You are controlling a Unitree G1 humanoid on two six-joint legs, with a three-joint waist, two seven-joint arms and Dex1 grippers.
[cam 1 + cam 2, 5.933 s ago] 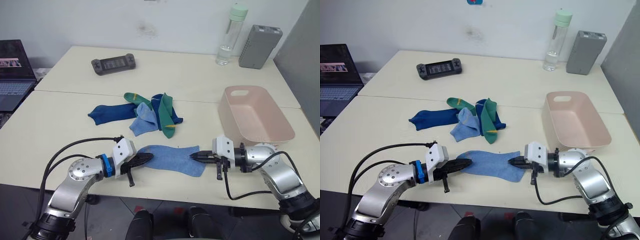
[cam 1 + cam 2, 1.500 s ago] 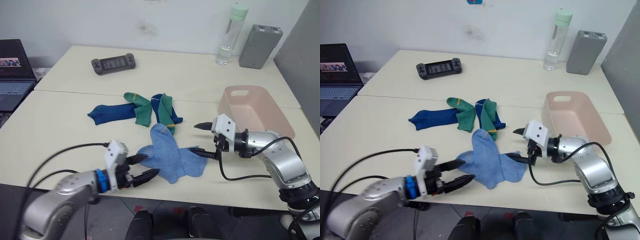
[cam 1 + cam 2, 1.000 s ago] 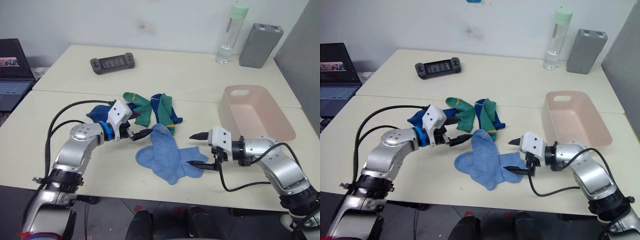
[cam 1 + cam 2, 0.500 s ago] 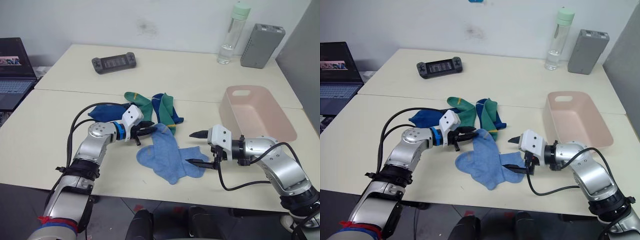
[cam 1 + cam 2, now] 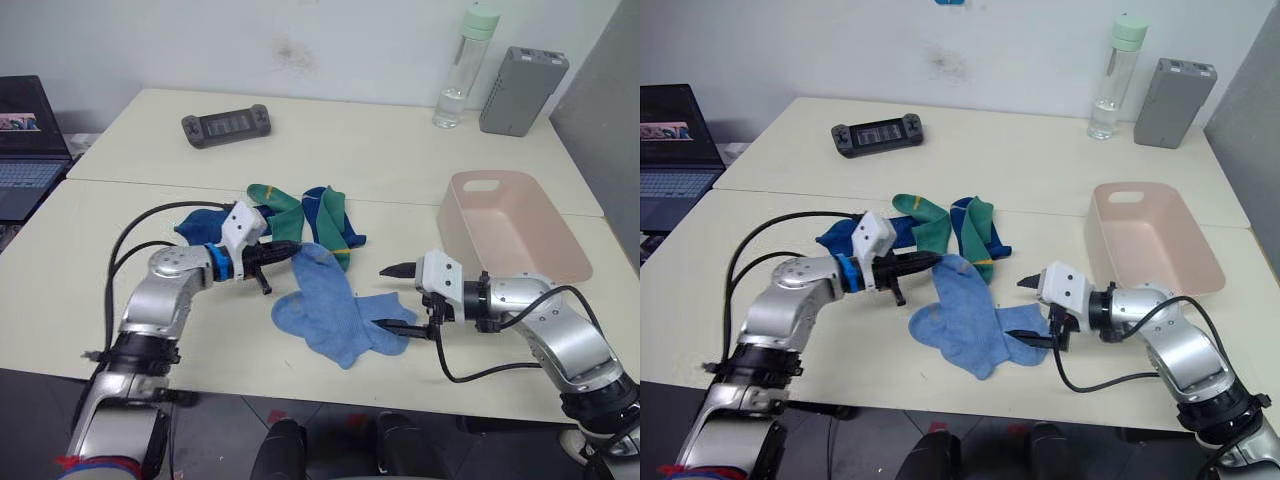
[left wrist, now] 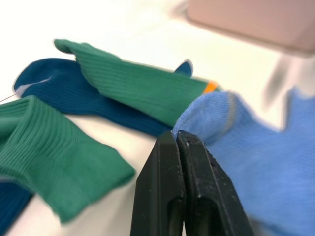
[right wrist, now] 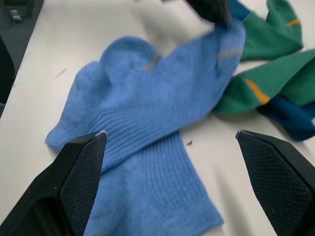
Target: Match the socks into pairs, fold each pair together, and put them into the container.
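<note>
The left gripper point(image 5: 290, 250) pinches the top edge of a light blue sock point(image 5: 325, 300), fingers squeezed tight on it. The right gripper point(image 5: 392, 298) sits wide open by the light blue socks' other end (one lies on the other). Green socks point(image 5: 300, 215) and the pink container point(image 5: 510, 235) rest nearby on the table point(image 5: 380, 150).

Two soft light blue fabric socks point(image 5: 335, 315), overlapping; two green ribbed socks point(image 5: 331, 225) with yellow marks; dark royal blue fabric point(image 5: 203, 226), count unclear. One pale pink rectangular plastic tub point(image 5: 508, 228). One clear bottle point(image 5: 459, 70) with green cap, one grey ribbed box point(image 5: 523, 77), one dark handheld game console point(image 5: 227, 125), one laptop point(image 5: 24, 145).
</note>
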